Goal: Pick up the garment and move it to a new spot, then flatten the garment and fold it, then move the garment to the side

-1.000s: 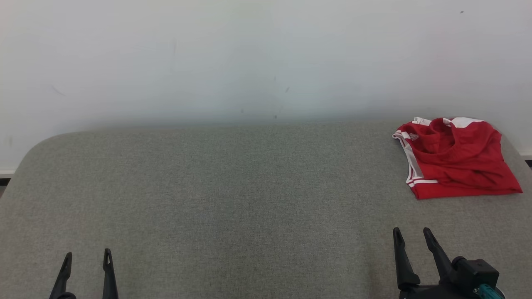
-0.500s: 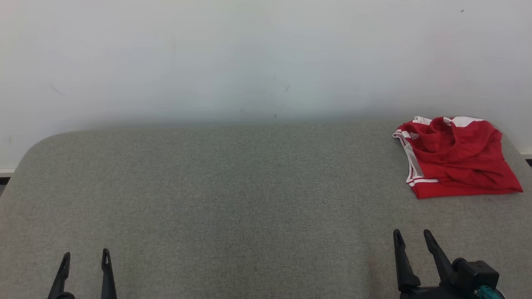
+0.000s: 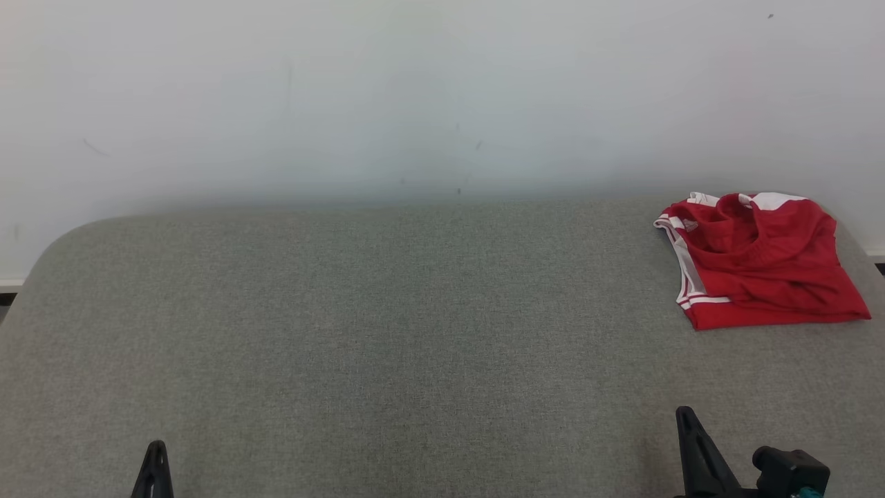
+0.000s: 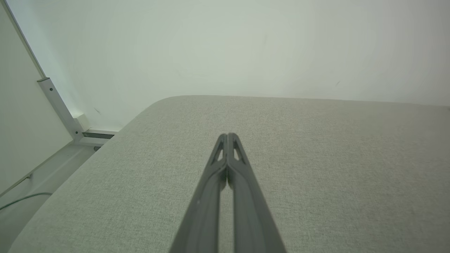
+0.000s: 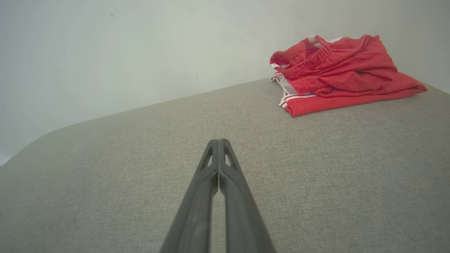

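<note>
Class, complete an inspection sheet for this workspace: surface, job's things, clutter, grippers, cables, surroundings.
Surface: grey fabric table, rounded corners.
Job's things: red garment with white trim, bunched at the far right, near the wall.
Clutter: nothing seen.
Grippers: left gripper shut, holding nothing; right gripper shut, holding nothing, apart from the garment.
Cables: one thin cable on the floor beside the table's left edge.
Surroundings: pale wall behind; metal rail at the left.

In the head view, the bottom edge cuts off your left gripper (image 3: 155, 448) and right gripper (image 3: 685, 417) below their dark tips, the grey cushion (image 3: 415, 311) runs off both sides, and the small pale mark (image 3: 689, 227) on the red shorts (image 3: 760, 270) is too tiny to read.
</note>
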Robot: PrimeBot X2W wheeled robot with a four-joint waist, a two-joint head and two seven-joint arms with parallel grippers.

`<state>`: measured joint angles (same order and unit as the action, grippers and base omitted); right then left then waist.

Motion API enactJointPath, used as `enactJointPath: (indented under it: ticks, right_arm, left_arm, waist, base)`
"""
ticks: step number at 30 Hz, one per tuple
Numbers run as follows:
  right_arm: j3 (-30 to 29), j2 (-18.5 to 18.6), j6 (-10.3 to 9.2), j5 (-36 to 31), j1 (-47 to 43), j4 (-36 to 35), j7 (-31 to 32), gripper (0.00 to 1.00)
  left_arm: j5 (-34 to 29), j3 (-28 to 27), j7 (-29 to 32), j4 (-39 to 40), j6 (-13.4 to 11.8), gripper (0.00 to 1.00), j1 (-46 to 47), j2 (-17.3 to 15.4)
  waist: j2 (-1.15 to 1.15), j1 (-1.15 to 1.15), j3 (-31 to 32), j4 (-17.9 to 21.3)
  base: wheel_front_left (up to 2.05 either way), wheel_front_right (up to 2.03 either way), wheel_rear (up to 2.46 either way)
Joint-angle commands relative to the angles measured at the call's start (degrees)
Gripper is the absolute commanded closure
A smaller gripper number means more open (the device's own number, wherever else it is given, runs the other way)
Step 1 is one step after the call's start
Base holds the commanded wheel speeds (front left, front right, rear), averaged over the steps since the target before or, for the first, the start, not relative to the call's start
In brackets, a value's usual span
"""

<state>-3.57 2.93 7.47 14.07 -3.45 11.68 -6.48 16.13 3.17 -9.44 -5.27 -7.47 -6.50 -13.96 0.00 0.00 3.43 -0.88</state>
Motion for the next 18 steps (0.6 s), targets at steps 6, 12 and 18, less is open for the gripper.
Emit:
enactJointPath:
  ticks: [6, 12, 18]
  right_arm:
    - [-0.3, 0.0, 0.0, 7.2, 1.9, -0.7, 1.0, 1.0]
    - [-0.5, 0.0, 0.01, 13.3, 2.5, -0.6, 1.9, 1.0]
    - [-0.6, 0.0, 0.01, 19.0, 3.2, -0.4, 2.9, 1.0]
  left_arm:
    - [7.0, -1.3, 1.3, -0.1, 1.5, 1.0, 2.1, 0.5]
    - [12.9, -2.0, 2.6, -0.8, 2.6, 1.0, 3.1, 1.4]
    - [18.5, -2.7, 3.7, -1.5, 3.7, 1.0, 3.9, 2.2]
  waist:
    - [0.0, 0.0, -0.2, 0.0]
    - [0.0, 0.0, -0.3, 0.1]
    - [0.0, 0.0, -0.5, 0.1]
  base:
    - [0.0, 0.0, 0.0]
    - [0.0, 0.0, 0.0]
    - [0.0, 0.0, 0.0]
